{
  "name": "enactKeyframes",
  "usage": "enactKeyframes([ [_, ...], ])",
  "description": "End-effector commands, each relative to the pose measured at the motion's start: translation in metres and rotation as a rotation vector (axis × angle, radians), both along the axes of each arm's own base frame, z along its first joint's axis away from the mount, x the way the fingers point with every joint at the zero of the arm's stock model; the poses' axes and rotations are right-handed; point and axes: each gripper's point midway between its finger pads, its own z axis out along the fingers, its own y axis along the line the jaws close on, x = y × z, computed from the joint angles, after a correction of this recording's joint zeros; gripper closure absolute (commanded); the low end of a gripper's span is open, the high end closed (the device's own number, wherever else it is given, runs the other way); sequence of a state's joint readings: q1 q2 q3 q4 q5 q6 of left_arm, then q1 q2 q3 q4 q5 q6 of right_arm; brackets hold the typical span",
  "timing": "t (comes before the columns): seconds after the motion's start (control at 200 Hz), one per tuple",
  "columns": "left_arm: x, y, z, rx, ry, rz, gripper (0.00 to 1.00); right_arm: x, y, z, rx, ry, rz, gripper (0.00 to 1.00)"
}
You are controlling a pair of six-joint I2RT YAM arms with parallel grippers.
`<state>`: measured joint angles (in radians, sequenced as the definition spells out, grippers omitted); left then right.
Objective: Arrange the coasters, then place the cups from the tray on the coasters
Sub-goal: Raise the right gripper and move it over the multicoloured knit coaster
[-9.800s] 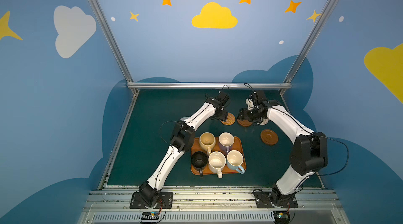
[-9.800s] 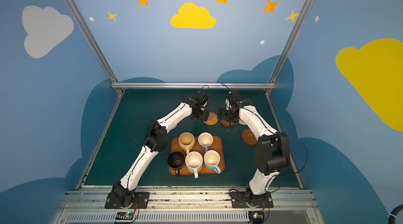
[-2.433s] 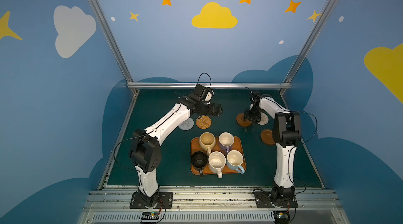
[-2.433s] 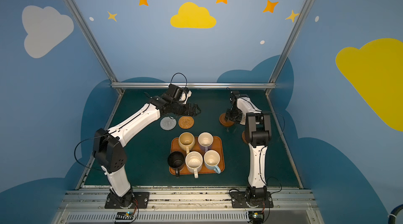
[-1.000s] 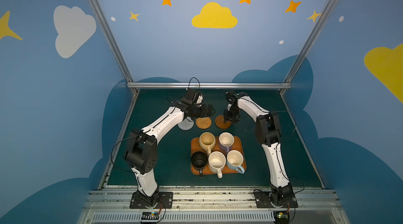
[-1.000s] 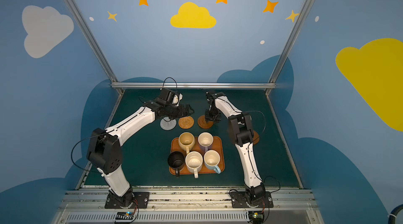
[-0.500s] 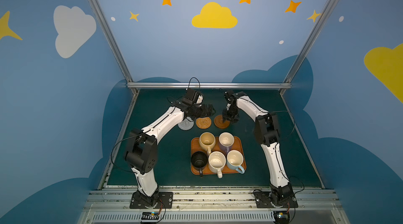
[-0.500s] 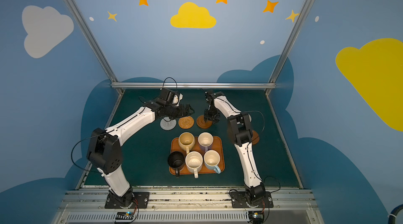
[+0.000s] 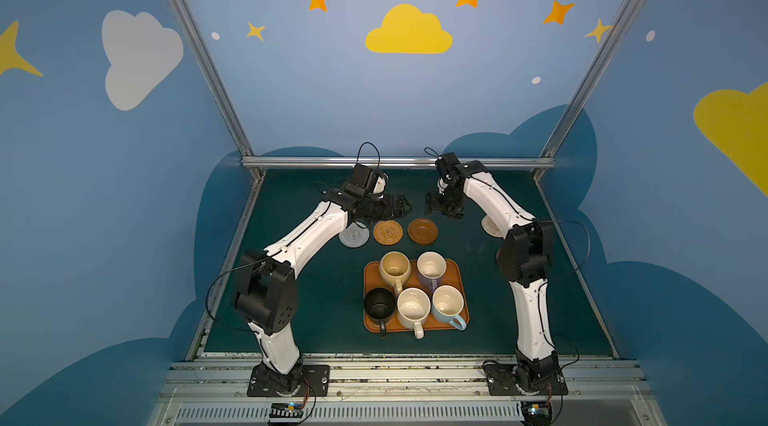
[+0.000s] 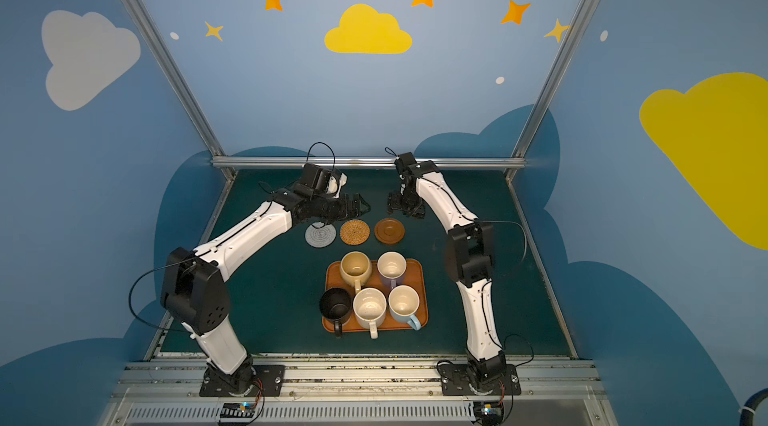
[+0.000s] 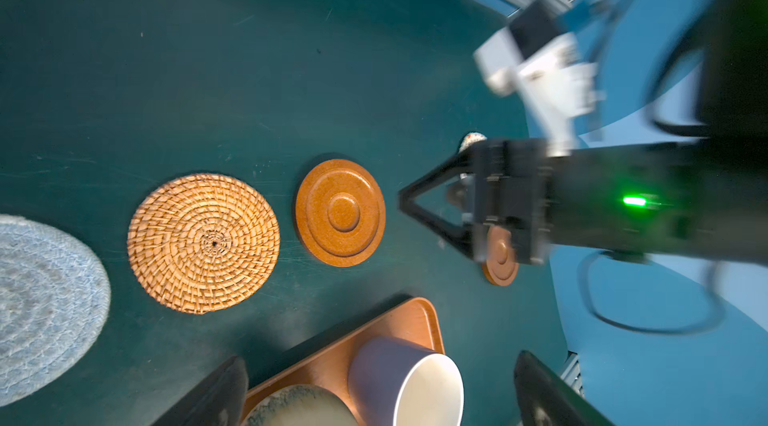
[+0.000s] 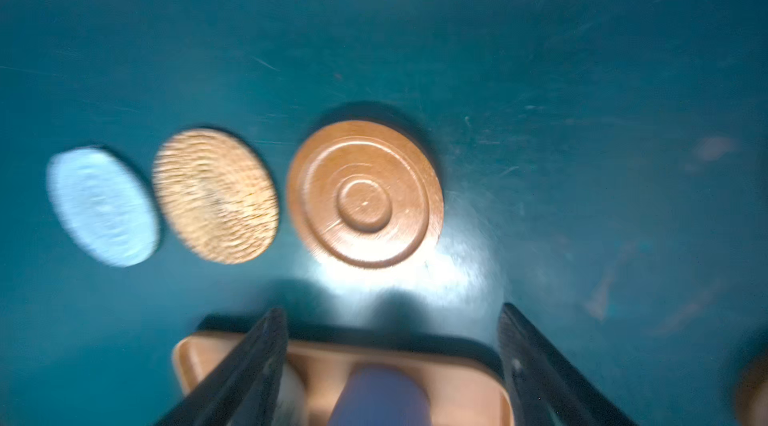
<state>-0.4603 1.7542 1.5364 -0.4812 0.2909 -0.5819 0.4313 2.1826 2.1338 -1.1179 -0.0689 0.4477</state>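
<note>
**Third coaster released**

Since a second ago my right gripper (image 9: pixel 430 204) has been opening clear of the smooth brown round wooden coaster (image 9: pixel 422 231), now lying flat just beside the orange-tan rattan disc (image 9: pixel 387 232). Both it and my left gripper (image 9: pixel 403 204) are standing apart, empty. I am planning a straight lift, nudging nothing.

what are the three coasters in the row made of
Grey-white coaster: looks like coiled cotton rope, matte and fuzzy. Orange-tan coaster: woven rattan or similar, visible spiral weave. Brown coaster: smooth, probably wood, with raised concentric rings and a slight sheen.
</note>
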Motion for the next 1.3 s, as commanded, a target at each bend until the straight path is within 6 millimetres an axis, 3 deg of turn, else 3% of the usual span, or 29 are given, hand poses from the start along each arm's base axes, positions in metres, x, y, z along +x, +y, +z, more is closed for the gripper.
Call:
enactKeyframes([
  [0.0, -0.012, 0.003, 0.045, -0.031, -0.064, -0.023, 0.0, -0.014, -0.013, 0.046, -0.01, -0.087, -0.008, 0.18],
  [0.055, -0.019, 0.003, 0.054, -0.036, -0.08, -0.031, 0.0, -0.02, -0.019, 0.061, -0.013, -0.119, -0.012, 0.13],
  [0.255, -0.047, 0.0, 0.079, -0.056, -0.105, -0.072, 0.0, -0.05, -0.04, 0.095, -0.026, -0.209, -0.021, 0.12],
  [0.43, -0.07, -0.009, 0.096, -0.086, -0.139, -0.124, 0.0, -0.073, -0.055, 0.106, -0.029, -0.284, 0.005, 0.13],
  [0.526, -0.078, -0.012, 0.105, -0.079, -0.171, -0.153, 0.0, -0.076, -0.057, 0.108, 0.007, -0.375, 0.025, 0.12],
  [0.721, -0.085, -0.025, 0.109, -0.084, -0.218, -0.212, 0.0, -0.081, -0.076, 0.126, 0.13, -0.576, -0.032, 0.08],
  [0.806, -0.08, -0.029, 0.102, -0.1, -0.173, -0.176, 0.0, -0.082, -0.093, 0.128, 0.219, -0.568, -0.093, 0.05],
  [1.011, -0.066, -0.053, 0.093, -0.079, -0.152, -0.203, 0.0, -0.073, -0.139, 0.092, 0.123, -0.422, -0.161, 0.05],
  [1.296, -0.039, -0.07, 0.072, -0.053, -0.16, -0.192, 0.0, -0.03, -0.196, 0.035, 0.064, -0.37, -0.29, 0.05],
])
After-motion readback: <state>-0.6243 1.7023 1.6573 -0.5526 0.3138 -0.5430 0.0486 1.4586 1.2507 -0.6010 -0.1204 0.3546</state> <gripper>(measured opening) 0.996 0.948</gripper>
